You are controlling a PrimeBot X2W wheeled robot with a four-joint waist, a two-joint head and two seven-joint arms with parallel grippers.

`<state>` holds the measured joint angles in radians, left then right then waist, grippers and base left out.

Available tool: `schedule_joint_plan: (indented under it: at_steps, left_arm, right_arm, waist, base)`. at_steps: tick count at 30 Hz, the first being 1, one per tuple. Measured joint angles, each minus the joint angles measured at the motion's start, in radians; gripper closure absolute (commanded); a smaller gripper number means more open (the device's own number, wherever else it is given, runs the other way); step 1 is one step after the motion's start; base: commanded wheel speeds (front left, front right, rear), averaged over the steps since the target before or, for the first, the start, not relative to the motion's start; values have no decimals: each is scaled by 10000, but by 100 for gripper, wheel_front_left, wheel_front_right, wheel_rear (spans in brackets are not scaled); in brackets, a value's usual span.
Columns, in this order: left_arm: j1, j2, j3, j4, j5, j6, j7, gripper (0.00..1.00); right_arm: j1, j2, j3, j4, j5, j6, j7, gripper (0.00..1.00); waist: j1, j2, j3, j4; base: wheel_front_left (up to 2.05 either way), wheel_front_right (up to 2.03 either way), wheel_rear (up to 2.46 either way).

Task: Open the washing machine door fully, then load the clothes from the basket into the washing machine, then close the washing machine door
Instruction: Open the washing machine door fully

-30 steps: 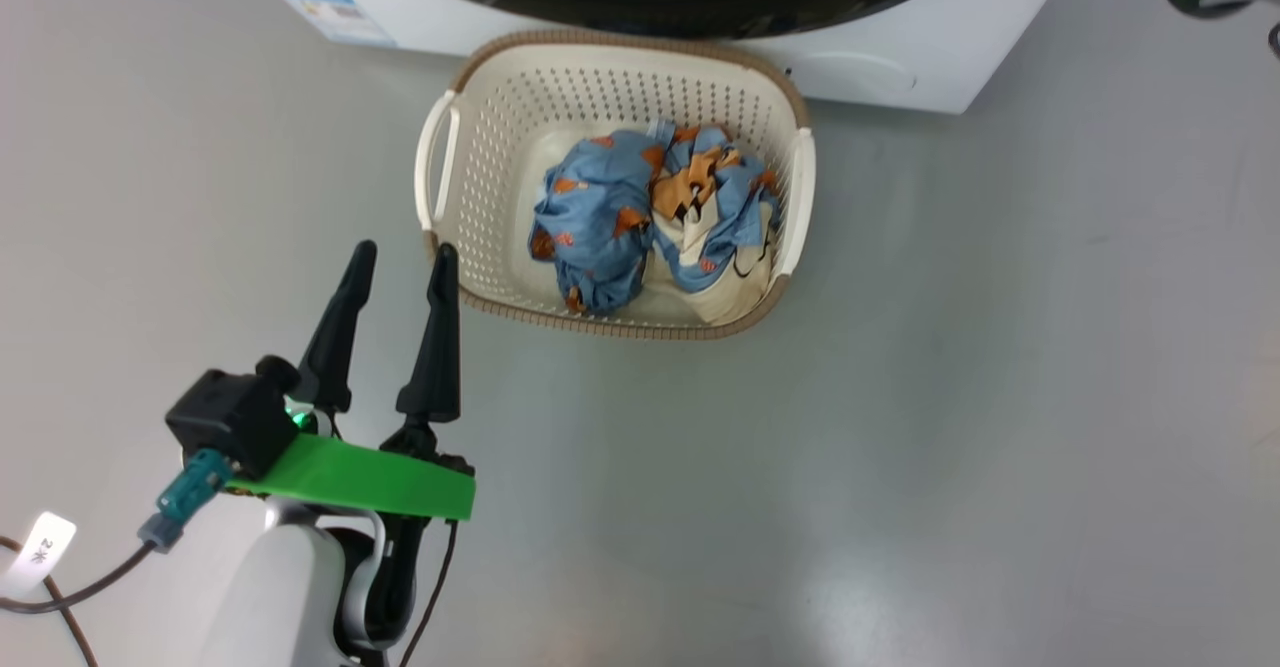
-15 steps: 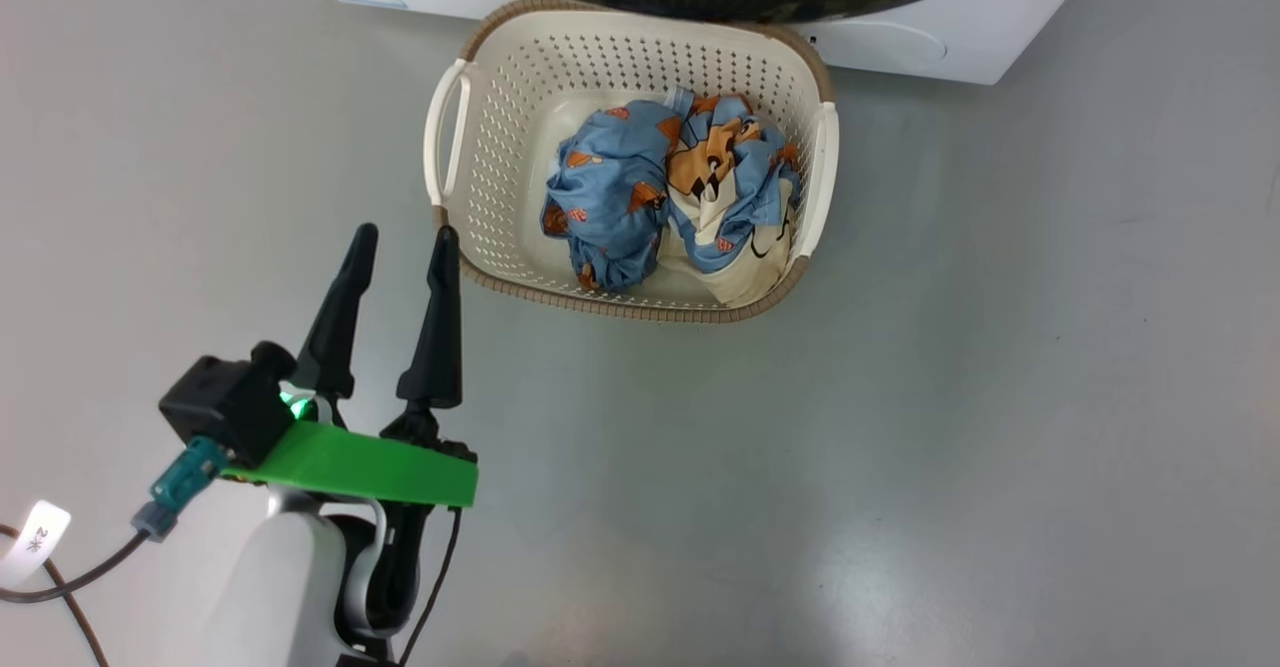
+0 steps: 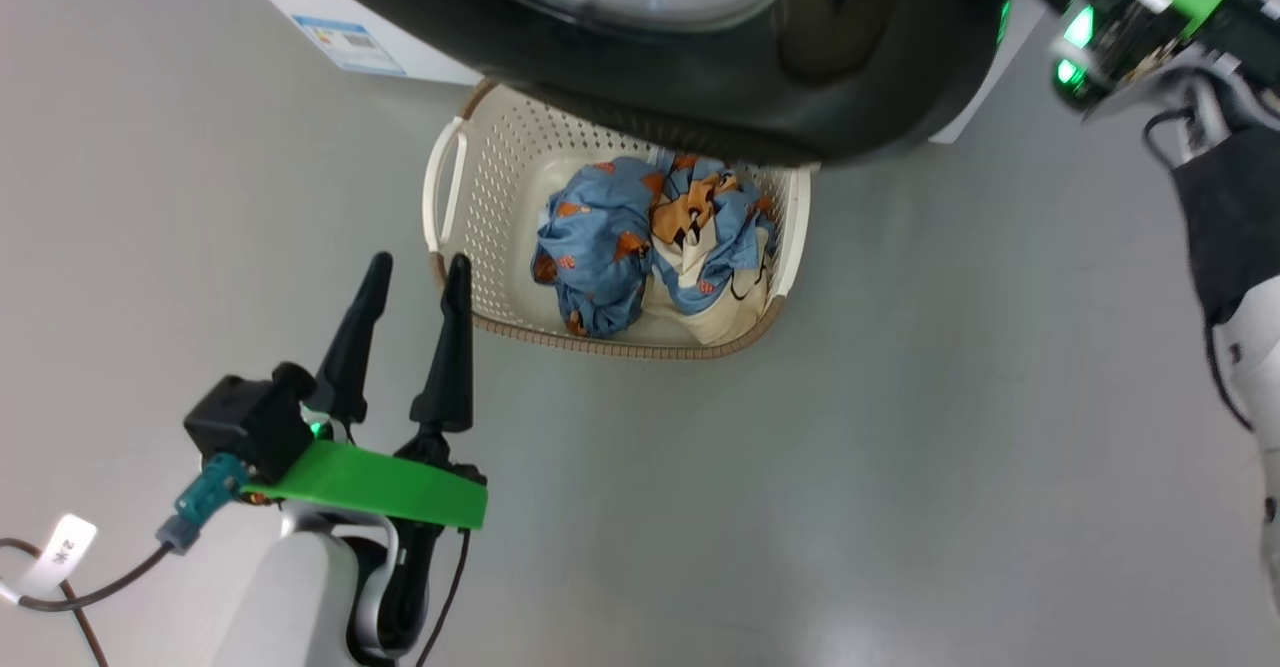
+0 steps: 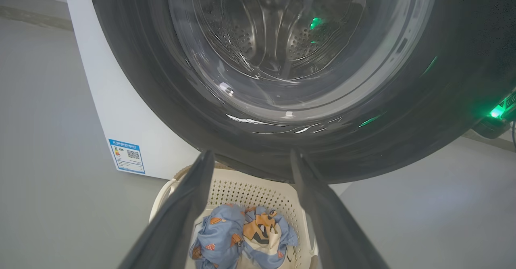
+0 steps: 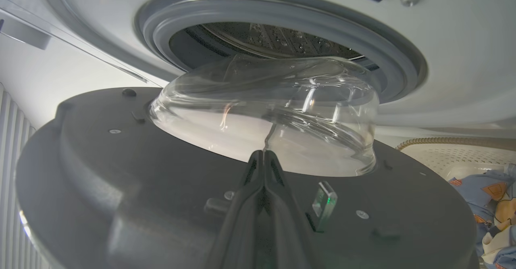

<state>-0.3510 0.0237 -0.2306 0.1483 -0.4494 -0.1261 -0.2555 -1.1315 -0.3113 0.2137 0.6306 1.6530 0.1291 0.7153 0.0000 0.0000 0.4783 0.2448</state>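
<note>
Our right tool (image 5: pixel 264 156) is closed tight on nothing and lies along the inner face of the door (image 5: pixel 121 172), tips just short of the glass bowl (image 5: pixel 262 111). We judge it is placed to push the door wider from the washing machine (image 5: pixel 463 39) rather than grip it. Our left tool (image 3: pixel 418 277) is spread fully apart and empty. The basket (image 3: pixel 455 207) sits just ahead to its right with the clothes (image 3: pixel 600 247) bundled inside, waiting, we think, until the overhanging door is clear.
</note>
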Motion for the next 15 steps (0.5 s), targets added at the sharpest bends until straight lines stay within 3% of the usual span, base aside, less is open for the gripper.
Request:
schedule_joint_plan:
  at_steps: [15]
  left_arm:
    - [956, 8, 100, 230, 268, 0, 0, 0]
  right_arm:
    - [1945, 543, 238, -974, -92, -2, 681, 100]
  waist:
    - [0, 0, -1234, -154]
  base:
    - [0, 0, 0]
